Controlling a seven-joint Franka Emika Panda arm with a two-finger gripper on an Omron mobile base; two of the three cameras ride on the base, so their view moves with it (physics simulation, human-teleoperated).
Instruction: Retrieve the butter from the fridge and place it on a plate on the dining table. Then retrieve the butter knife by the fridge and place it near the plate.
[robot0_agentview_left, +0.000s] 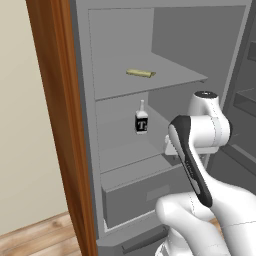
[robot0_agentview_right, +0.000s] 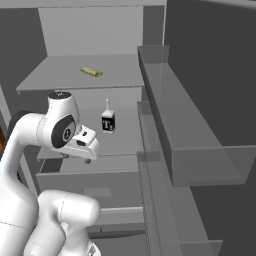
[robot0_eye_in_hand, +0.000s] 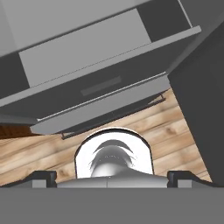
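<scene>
None of the task is finished: butter (robot0_agentview_left: 140, 73) lies on the open fridge's (robot0_agentview_left: 150, 45) shelf, well above the wide-open, empty pincer (robot0_eye_in_hand: 112, 179).

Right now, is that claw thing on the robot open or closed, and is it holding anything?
Gripper: open and holding nothing; the butter lies on the upper shelf of the fridge.
</scene>
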